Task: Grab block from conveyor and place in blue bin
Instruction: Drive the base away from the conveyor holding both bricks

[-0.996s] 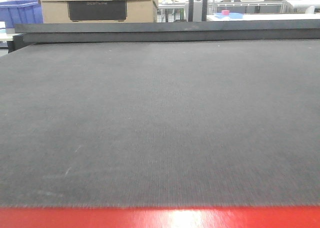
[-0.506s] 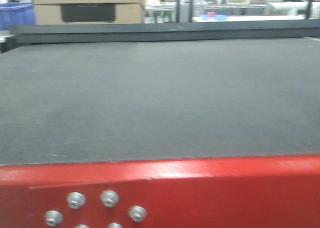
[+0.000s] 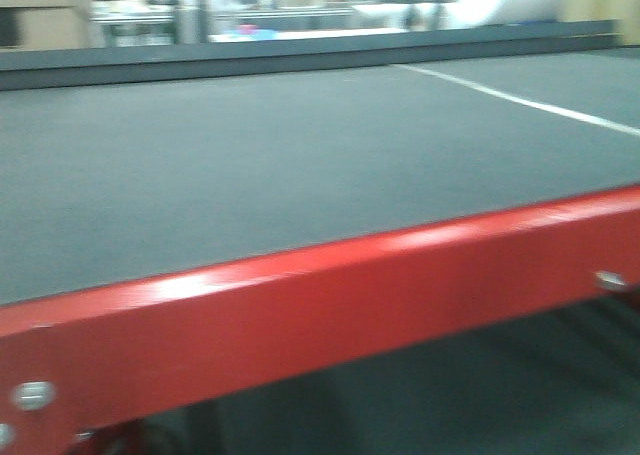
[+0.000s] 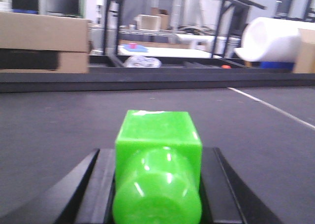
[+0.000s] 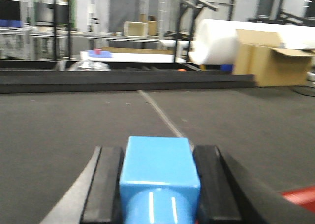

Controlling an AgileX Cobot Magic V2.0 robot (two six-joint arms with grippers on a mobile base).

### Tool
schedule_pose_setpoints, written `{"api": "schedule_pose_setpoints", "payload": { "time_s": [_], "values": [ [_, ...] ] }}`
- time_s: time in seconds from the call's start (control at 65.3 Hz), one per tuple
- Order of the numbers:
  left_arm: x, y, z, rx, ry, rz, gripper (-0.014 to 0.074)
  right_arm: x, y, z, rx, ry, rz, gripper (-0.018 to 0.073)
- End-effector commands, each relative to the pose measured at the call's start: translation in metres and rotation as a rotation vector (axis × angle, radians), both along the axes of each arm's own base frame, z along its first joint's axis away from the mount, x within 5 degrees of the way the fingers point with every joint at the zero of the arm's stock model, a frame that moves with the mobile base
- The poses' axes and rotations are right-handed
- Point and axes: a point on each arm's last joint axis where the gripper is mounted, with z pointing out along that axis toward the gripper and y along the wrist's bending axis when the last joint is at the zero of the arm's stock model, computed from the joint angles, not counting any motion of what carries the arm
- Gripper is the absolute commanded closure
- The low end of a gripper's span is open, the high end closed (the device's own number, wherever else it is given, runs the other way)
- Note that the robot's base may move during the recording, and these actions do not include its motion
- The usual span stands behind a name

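Observation:
The conveyor [image 3: 250, 165] is a wide dark grey belt with a red front edge [image 3: 330, 305]; it also fills the left wrist view [image 4: 54, 120] and the right wrist view [image 5: 59, 125]. My left gripper [image 4: 157, 177] is shut on a bright green block [image 4: 157, 135] with a round stud facing the camera, held just above the belt. My right gripper [image 5: 158, 179] is shut on a light blue block [image 5: 158, 167] above the belt. Neither gripper shows in the front view. The blue bin is out of view.
A dark rail [image 3: 300, 60] closes the belt's far side. A white line [image 3: 520, 100] crosses the belt at the right. Behind stand cardboard boxes [image 4: 44, 42], a white foam roll [image 5: 221, 39] and shelving.
The front view has swung: the red edge now runs slanted across the frame and higher, fewer bolts show, and a white line has come into view at the right.

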Motion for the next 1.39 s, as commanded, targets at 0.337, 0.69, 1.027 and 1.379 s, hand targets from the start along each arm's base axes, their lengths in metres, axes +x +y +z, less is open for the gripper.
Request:
{"api": "schedule_pose_setpoints", "payload": {
  "time_s": [0.337, 0.69, 1.027, 1.379],
  "values": [
    [-0.0011, 0.0000, 0.0019, -0.009, -0.020, -0.001, 0.0708, -0.0016, -0.0002, 0.0047, -0.015, -0.035, -0.002, 0.0721],
    [-0.0011, 0.0000, 0.0019, -0.009, -0.020, -0.001, 0.0708, -0.0016, -0.0002, 0.0047, -0.015, -0.035, -0.002, 0.0721],
    [-0.0011, 0.0000, 0.0019, -0.009, -0.020, -0.001, 0.0708, -0.0016, -0.0002, 0.0047, -0.015, -0.035, -0.002, 0.0721],
    [-0.0011, 0.0000, 0.0019, -0.009, -0.020, -0.001, 0.0708, -0.0016, -0.0002, 0.0047, -0.015, -0.035, -0.002, 0.0721]
  ]
}}
